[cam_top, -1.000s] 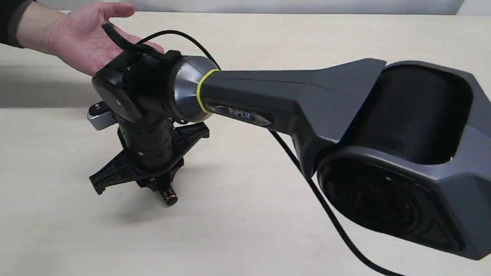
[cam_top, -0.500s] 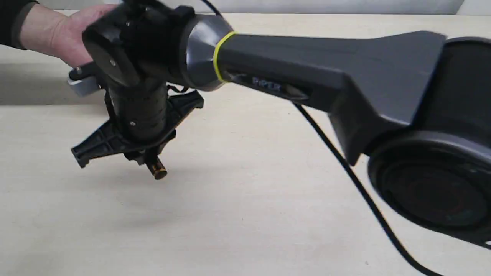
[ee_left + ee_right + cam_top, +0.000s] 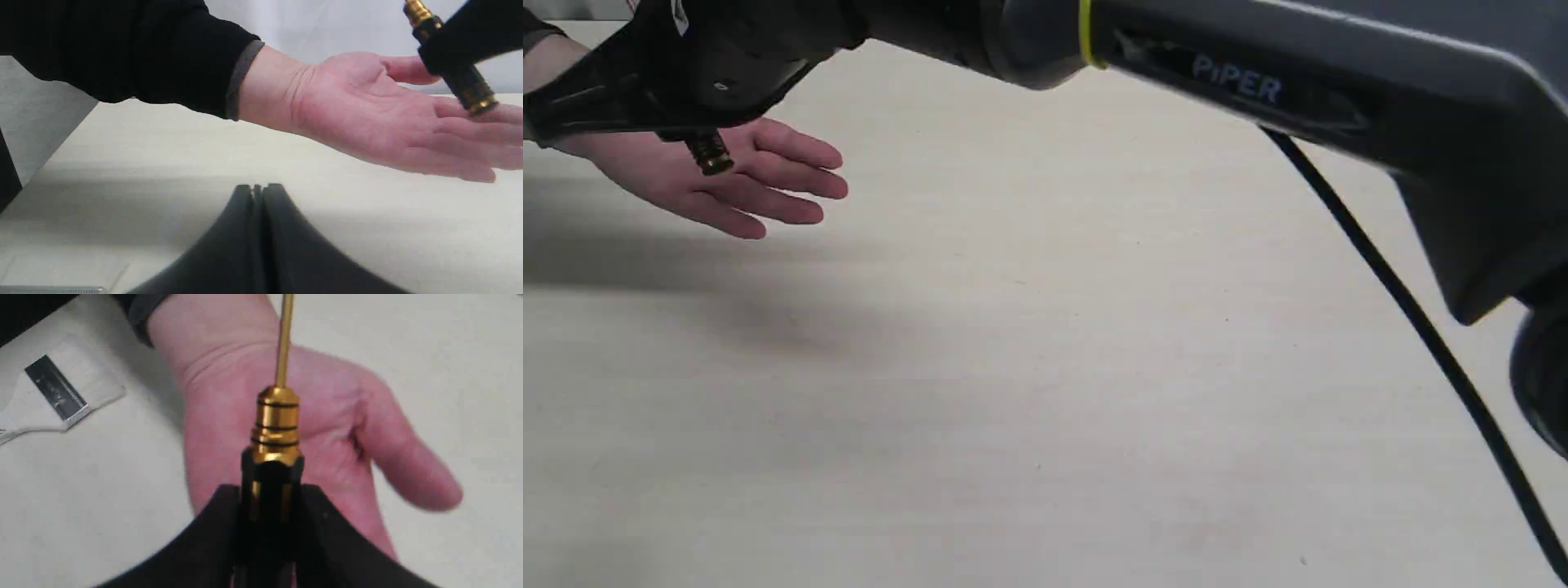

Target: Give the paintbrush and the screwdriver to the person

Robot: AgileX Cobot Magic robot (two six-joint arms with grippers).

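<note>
My right gripper [image 3: 269, 490] is shut on the screwdriver's black handle. The screwdriver [image 3: 276, 420] has a gold collar and a thin shaft, and it points out over the person's open palm [image 3: 318, 428]. In the exterior view the right gripper [image 3: 698, 135] hangs at the upper left, and the screwdriver's handle end [image 3: 709, 155] sits just above the person's hand [image 3: 743, 184]. The left wrist view also shows the screwdriver [image 3: 463, 79] over the hand [image 3: 380, 110]. The left gripper [image 3: 257, 188] is shut on nothing, over the table. The paintbrush [image 3: 57, 394] lies flat on the table beside the person's wrist.
The right arm's long dark forearm [image 3: 1258, 82] spans the top of the exterior view, and its black cable [image 3: 1421, 327] hangs down at the right. The person's black sleeve [image 3: 122, 53] reaches in above the pale wooden table [image 3: 1013, 367].
The right gripper has lifted the screwdriver off the table and carried it up and to the left, over the person's open palm.
</note>
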